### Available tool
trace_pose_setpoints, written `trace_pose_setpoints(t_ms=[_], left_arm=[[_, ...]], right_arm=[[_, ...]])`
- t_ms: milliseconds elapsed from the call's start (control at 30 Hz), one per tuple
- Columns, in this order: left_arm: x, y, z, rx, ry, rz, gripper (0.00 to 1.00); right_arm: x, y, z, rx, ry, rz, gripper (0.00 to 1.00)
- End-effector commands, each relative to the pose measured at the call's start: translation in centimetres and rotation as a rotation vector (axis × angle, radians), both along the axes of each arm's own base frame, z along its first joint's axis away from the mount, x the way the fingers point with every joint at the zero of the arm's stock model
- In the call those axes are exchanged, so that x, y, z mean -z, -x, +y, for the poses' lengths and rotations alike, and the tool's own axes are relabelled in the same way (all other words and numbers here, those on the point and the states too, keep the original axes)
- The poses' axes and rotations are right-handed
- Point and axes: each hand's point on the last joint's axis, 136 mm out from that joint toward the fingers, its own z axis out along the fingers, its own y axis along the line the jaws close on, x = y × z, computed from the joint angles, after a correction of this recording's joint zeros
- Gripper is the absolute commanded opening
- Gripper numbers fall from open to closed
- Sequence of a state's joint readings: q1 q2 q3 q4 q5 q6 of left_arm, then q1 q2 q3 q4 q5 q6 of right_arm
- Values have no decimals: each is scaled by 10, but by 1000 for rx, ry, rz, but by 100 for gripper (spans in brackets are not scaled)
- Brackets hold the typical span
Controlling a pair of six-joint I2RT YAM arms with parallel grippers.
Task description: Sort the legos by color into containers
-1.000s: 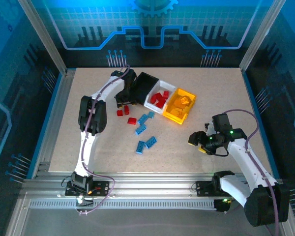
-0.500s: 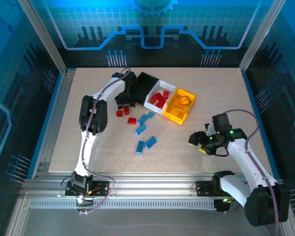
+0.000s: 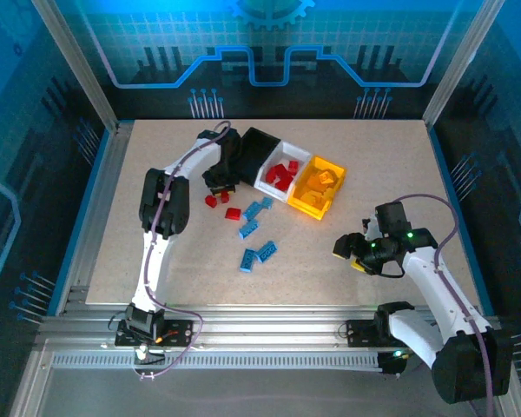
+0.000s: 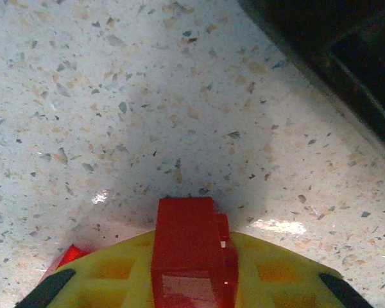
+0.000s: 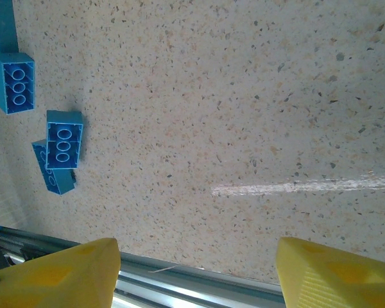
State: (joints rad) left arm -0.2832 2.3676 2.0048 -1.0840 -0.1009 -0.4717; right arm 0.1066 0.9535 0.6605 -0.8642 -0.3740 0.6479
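The left fingers [image 4: 109, 274] are pinched on a red brick [image 4: 191, 253]. It juts forward from between the two yellow pads, just above the speckled tabletop [image 4: 147, 96] and close beside the black bin [image 4: 346, 51]. A sliver of a second red piece [image 4: 69, 255] peeks out at the edge of the left-hand pad.

Seen from above, the black bin heads a slanting row of three joined containers toward the far side of the tabletop. Next to it the white bin [image 3: 302, 156] holds several red bricks [image 3: 282, 174]. The yellow-orange bin [image 3: 306, 207] at the row's right end holds orange bricks [image 3: 323, 181]. A loose red brick [image 3: 233, 213] lies just in front of the row, and five blue bricks [image 3: 247, 228] are scattered from there toward the near edge.

Over on the right, the right fingers [image 5: 58, 273] hang spread apart with nothing between them, low over bare tabletop by the front rail [image 5: 199, 285]. Three of the blue bricks lie well off to one side of them.
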Motion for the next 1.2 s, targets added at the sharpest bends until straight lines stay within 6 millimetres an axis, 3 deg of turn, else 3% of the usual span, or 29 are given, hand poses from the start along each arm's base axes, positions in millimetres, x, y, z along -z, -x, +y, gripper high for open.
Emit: trace_pose_setpoints(t_ms=[0, 200, 667, 867, 1033, 1167], left_arm=[[-2, 12, 2, -10, 3, 28, 16], [-25, 18, -3, -27, 47, 3, 16], [-108, 22, -35, -51, 191, -126, 16], [-135, 12, -65, -51, 303, -186, 16], [-162, -6, -103, -7, 413, -258, 16], [-173, -18, -132, 29, 481, -284, 17]], right_arm=[[-2, 3, 1, -2, 5, 3, 67], [-8, -1, 1, -18, 11, -13, 67], [0, 3, -2, -10, 1, -46, 67], [-5, 2, -5, -11, -7, -56, 67], [-10, 2, -8, -4, -15, -61, 67], [-17, 0, -11, 5, -16, -76, 67]])
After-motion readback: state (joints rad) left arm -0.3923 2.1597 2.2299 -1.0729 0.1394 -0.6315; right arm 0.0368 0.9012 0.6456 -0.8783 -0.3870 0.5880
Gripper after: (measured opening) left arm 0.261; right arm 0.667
